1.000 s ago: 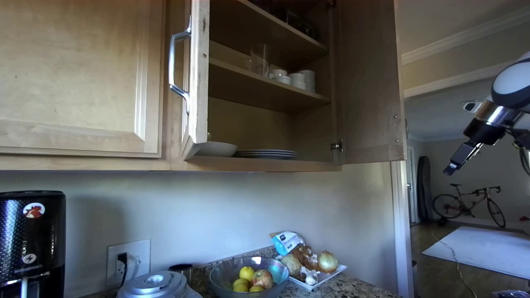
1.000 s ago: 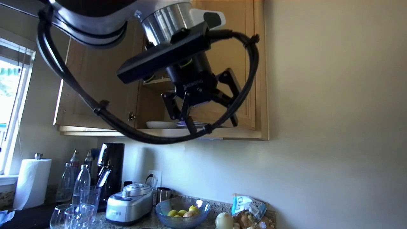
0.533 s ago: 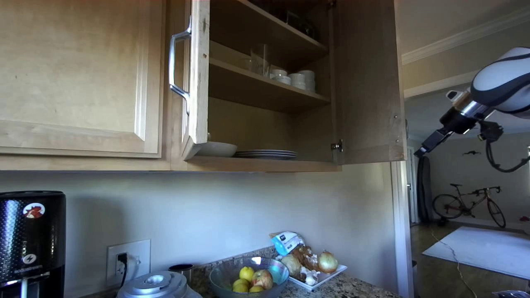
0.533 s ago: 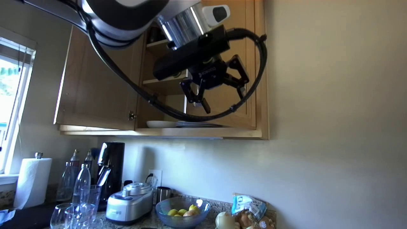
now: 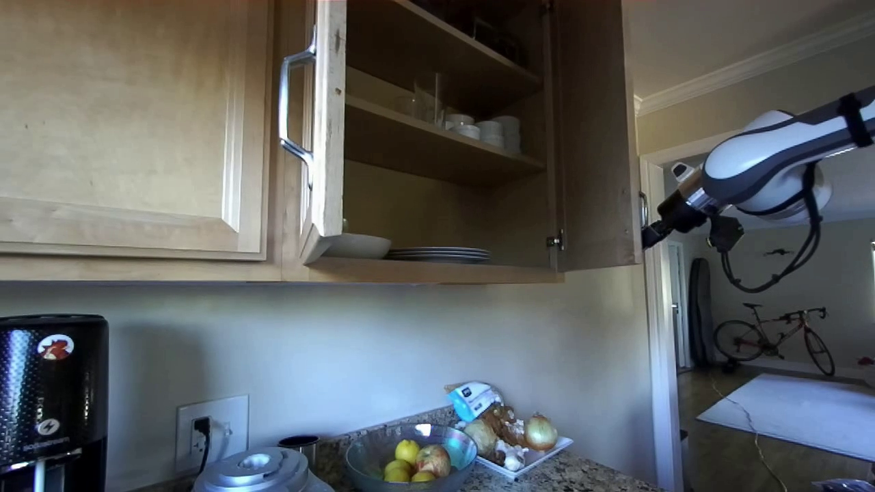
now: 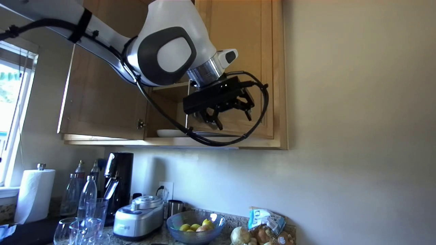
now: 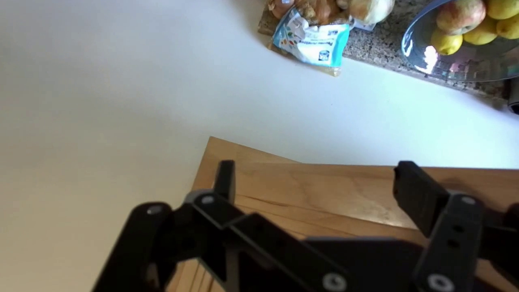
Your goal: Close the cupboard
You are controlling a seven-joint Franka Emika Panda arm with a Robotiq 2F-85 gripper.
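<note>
Evidently, the first half of the closing is in hand: the maple wall cupboard point(image 5: 437, 275), fixed above the granite surface point(image 5: 574, 475), has both framed doors standing open, and the fingers point(image 7: 417, 194) are at the outer face of the wall-end door point(image 6: 248, 47), low down and just beside its silver bar handle point(image 5: 644, 209). They are spread wide with nothing between them, which suits a push better than a grip; whether they touch the panel I cannot tell for sure. The next move, I judge, calls for steady pressure inward, following the door's swing until it sits flush, without snagging the handle. After that they would need to back off and cross to the opposite door point(image 6: 105, 98), which stands swung out, and press it home likewise.
</note>
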